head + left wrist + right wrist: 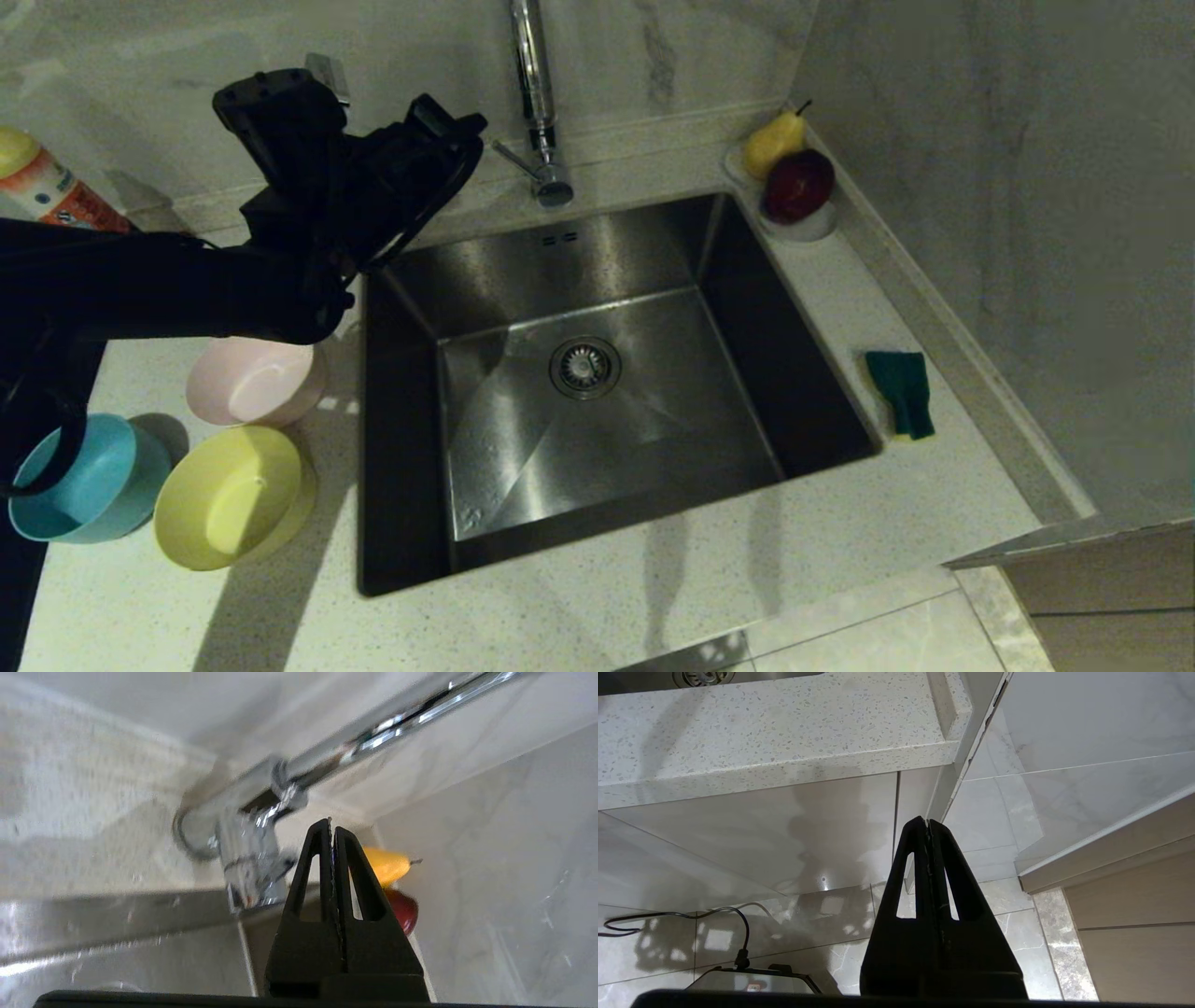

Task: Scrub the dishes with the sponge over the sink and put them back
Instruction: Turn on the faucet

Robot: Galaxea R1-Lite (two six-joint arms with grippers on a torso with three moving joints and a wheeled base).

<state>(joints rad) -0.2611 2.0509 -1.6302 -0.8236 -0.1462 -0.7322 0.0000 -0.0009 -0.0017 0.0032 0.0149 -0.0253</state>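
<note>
Head view: we see the left hand [457, 126] raised over the tabletop's [653, 597] back-left part, just beside the sink's [597, 373] rear left corner and pointing toward the faucet [537, 103]. The pink bowl [254, 381], teal bowl [89, 478] and yellow bowl [233, 497] sit below and behind its arm, along the sink's left rim. The sponge [901, 392] lies across the basin near the tabletop's right edge, its long axis running front to back, so we judge it nearer the right arm, which is not visible here.

Left wrist view: we find the left hand [332, 833] pressed shut and empty, facing the faucet [252, 858].

Right wrist view: the right hand [928, 823] hangs closed and empty beyond the tabletop's [784, 742] front edge, above the floor [822, 933].
</note>
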